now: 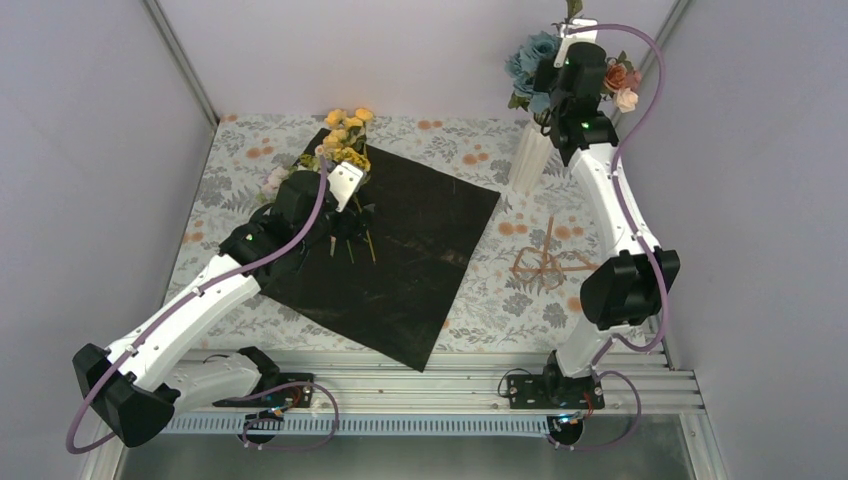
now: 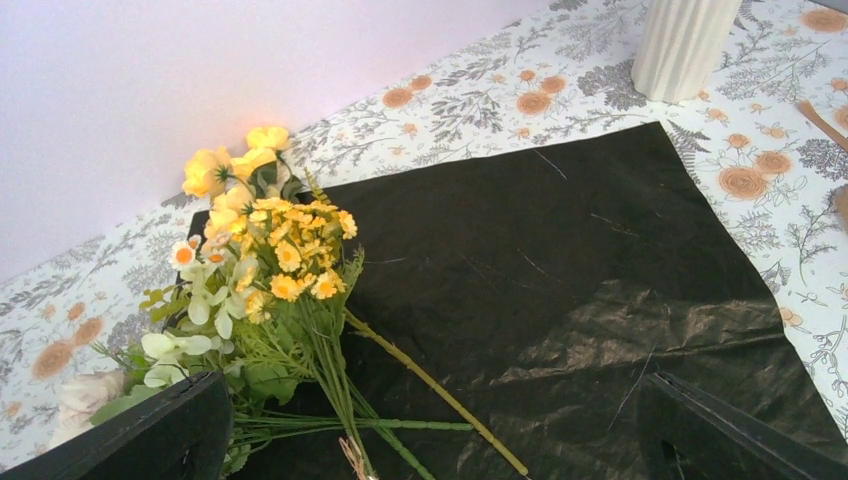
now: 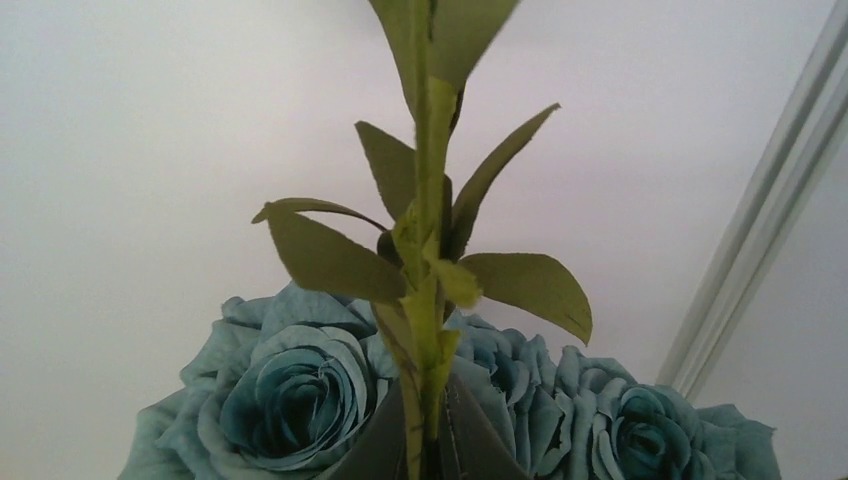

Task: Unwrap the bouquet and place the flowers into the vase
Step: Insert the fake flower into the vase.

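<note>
The bouquet lies unwrapped. Its black sheet is spread flat on the table. Yellow and white flowers with green stems rest on the sheet's far left corner. My left gripper hangs open over those stems, one finger on each side, touching none. The white ribbed vase stands at the back right with blue and pink flowers above it. My right gripper is shut on a leafy green stem over the vase.
A floral-print tablecloth covers the table. A loose brown twine tie lies on it to the right of the sheet. Grey walls close in the left, back and right sides. A metal rail runs along the near edge.
</note>
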